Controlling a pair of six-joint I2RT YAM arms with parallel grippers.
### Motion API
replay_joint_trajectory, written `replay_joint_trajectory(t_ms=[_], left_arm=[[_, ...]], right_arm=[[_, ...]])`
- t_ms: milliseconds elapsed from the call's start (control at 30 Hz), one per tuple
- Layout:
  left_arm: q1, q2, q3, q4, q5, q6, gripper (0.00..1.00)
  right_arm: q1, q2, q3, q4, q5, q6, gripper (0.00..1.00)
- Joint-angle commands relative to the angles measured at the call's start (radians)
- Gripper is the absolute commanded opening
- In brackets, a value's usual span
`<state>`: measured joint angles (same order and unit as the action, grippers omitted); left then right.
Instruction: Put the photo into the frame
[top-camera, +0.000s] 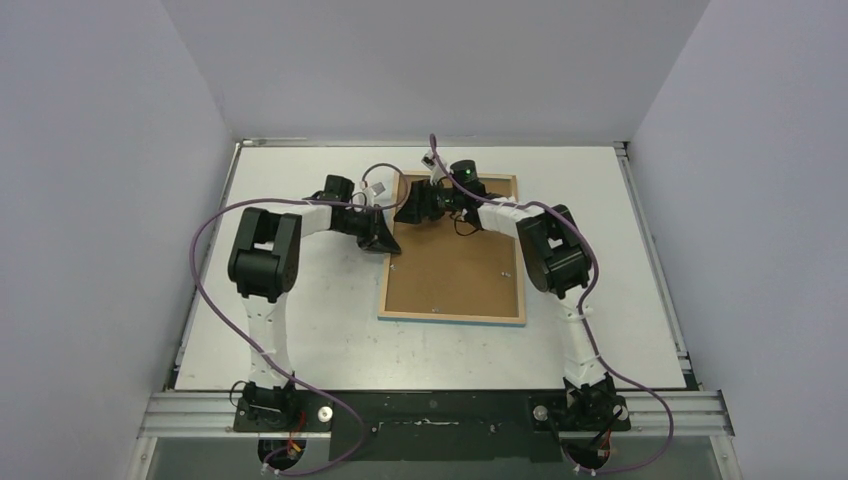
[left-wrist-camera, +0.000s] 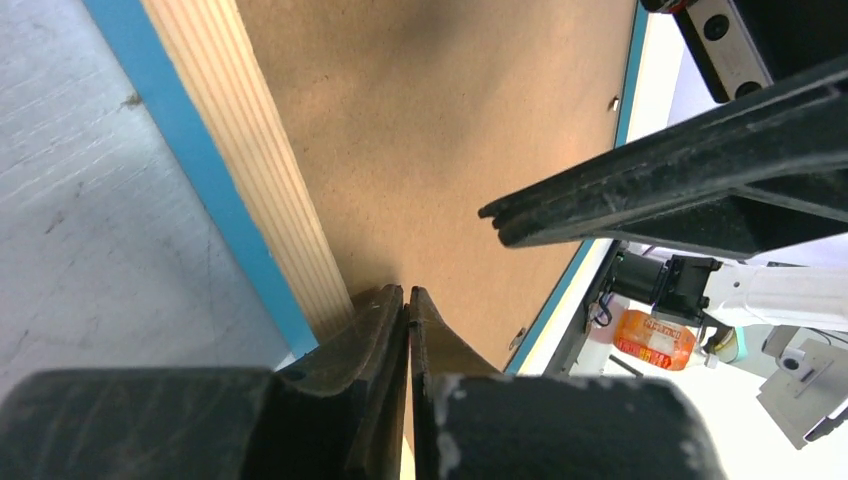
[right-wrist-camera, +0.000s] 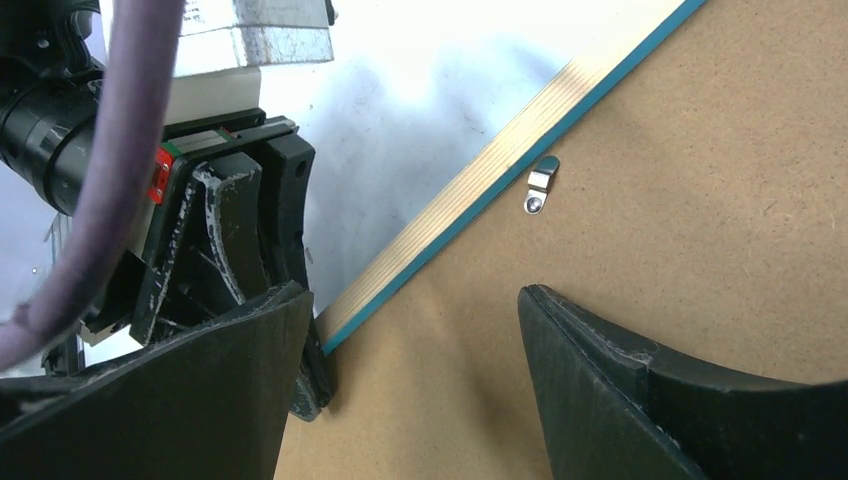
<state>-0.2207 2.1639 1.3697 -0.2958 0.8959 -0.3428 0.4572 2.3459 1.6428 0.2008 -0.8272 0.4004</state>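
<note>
The frame lies face down on the white table, its light wooden reverse and thin blue edge showing. A brown backing board fills it. The photo is hidden. My left gripper is shut with nothing between its fingers; its tips rest on the backing board just inside the frame's left wooden rail. My right gripper stands open over the board's far left corner, both fingertips just above the board, next to the left gripper's fingers.
Small metal turn clips sit along the board's edges. Purple cables loop from both arms. White walls enclose the table on three sides. The arm bases are bolted at the near edge.
</note>
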Motion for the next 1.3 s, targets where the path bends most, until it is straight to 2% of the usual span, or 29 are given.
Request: replay_joint_trajectory(t_ms=[0,233,333,433,700,933,1267], left_arm=[[0.036,-0.081,0.038,-0.042,-0.011,0.033,0.12],[0.085,-0.036,0.215,0.024,-0.133,-0.025,0.45],[0.086,0.019,0.288,0.008,-0.182,-0.002,0.47],[0.079,0.074,0.344,-0.045,-0.187,0.021,0.46],[0.045,0.12,0.383,-0.108,-0.262,0.107,0.43],[0.026,0.147,0.409,-0.136,-0.278,0.127,0.42],[-0.012,0.141,0.357,-0.154,-0.282,0.166,0.21]], right_arm=[[-0.014,-0.103,-0.019,0.07,-0.012,0.001,0.77],[-0.037,-0.172,-0.12,0.185,0.0,0.079,0.77],[-0.043,-0.204,-0.161,0.206,0.015,0.093,0.77],[-0.045,-0.23,-0.19,0.215,0.023,0.099,0.77],[-0.054,-0.283,-0.252,0.242,0.034,0.116,0.77],[-0.062,-0.314,-0.289,0.246,0.034,0.12,0.77],[-0.084,-0.34,-0.341,0.279,0.022,0.132,0.75]])
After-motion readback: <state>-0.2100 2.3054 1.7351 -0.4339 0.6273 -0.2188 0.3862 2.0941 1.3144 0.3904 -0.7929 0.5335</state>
